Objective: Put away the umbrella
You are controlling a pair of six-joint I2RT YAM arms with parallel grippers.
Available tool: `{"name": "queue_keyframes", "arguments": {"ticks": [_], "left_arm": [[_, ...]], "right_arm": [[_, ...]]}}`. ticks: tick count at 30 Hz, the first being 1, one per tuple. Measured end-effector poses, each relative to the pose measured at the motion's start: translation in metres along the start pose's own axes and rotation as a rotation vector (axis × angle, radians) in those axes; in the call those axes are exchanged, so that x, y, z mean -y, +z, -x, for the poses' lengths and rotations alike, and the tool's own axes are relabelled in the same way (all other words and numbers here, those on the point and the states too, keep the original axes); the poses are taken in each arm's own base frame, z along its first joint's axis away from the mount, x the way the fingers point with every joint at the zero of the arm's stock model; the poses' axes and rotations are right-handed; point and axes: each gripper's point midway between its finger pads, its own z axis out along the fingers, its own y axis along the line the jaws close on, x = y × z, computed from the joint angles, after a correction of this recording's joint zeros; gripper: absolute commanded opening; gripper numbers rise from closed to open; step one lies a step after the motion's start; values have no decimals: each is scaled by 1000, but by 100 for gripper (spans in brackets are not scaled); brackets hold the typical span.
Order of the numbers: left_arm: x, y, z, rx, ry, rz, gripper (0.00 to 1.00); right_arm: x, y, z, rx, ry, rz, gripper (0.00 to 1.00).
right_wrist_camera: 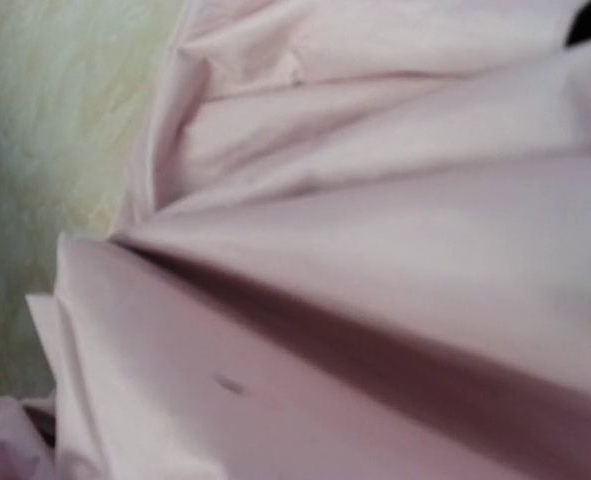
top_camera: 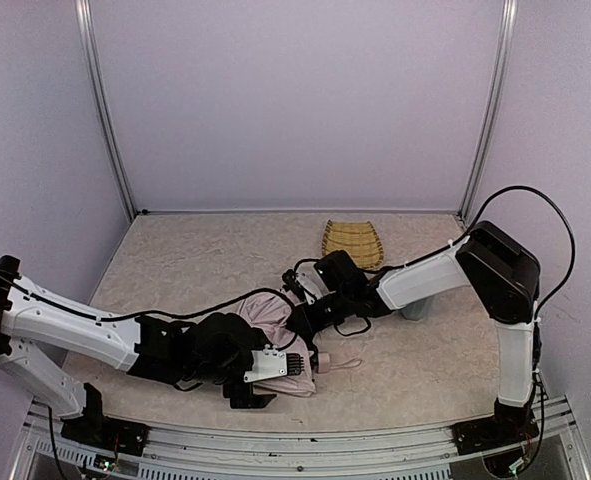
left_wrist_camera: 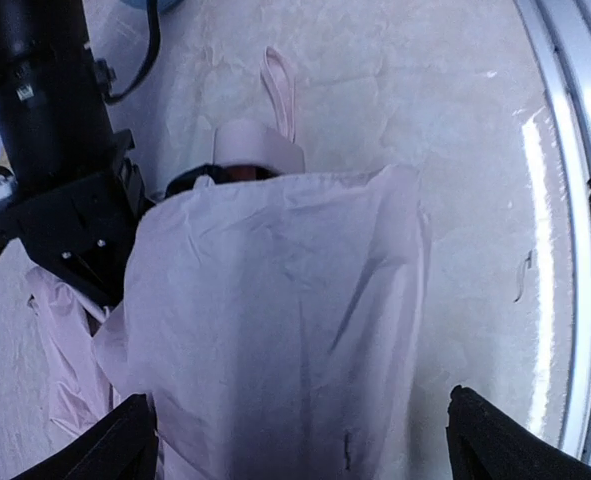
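Observation:
The umbrella (top_camera: 267,312) lies folded in a loose pale-pink heap near the table's front middle. Its small pink handle (top_camera: 325,362) and strap (top_camera: 351,365) point right. My left gripper (top_camera: 297,366) is low over the fabric and stands open. In the left wrist view its black fingertips (left_wrist_camera: 125,440) straddle the umbrella's cloth (left_wrist_camera: 275,300), with the handle (left_wrist_camera: 260,150) and strap (left_wrist_camera: 280,85) ahead. My right gripper (top_camera: 300,322) is shut and pressed against the far side of the heap. The right wrist view shows umbrella folds (right_wrist_camera: 375,250) and bare table at the left; its fingers are hidden, so a grip cannot be judged.
A woven yellow tray (top_camera: 353,243) lies at the back, right of centre. A small grey-blue object (top_camera: 415,312) sits under the right forearm. The metal front rail (left_wrist_camera: 565,250) runs close to the right of the umbrella in the left wrist view. Pale walls enclose the table.

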Motion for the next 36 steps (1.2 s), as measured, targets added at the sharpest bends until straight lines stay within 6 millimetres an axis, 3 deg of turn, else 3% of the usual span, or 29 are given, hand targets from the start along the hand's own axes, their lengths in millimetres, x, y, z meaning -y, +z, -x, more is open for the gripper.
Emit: {"name": "queue_keyframes", "arguments": {"ticks": [3, 7, 12, 17, 23, 26, 31, 33, 34, 36], "left_arm": [[-12, 19, -21, -79, -12, -26, 98], [-27, 35, -28, -105, -70, -62, 97], [-5, 55, -43, -142, -117, -165, 92], [-2, 67, -35, -120, -180, -193, 85], [-2, 73, -31, -107, -234, -205, 64], [-2, 73, -28, -93, -257, -219, 53], [1, 75, -26, -78, -300, -271, 47], [0, 77, -24, -66, -328, -306, 43], [0, 78, -23, -61, -337, -320, 41], [-3, 83, -21, -49, -361, -354, 38]], "right_arm": [[0, -2, -1, -6, -11, -3, 0], [-2, -7, -2, -7, -17, -5, 0], [-6, -12, 1, 1, -21, -2, 0], [-5, -13, -1, -8, -17, -14, 0], [-4, -21, 1, -4, -2, -28, 1], [-3, -25, -3, -8, 12, -31, 22], [13, -37, -6, 2, 72, -81, 65], [18, -45, -4, 14, 89, -105, 77], [19, -52, -2, 23, 90, -119, 97], [18, -68, 5, 48, 90, -143, 100]]}}
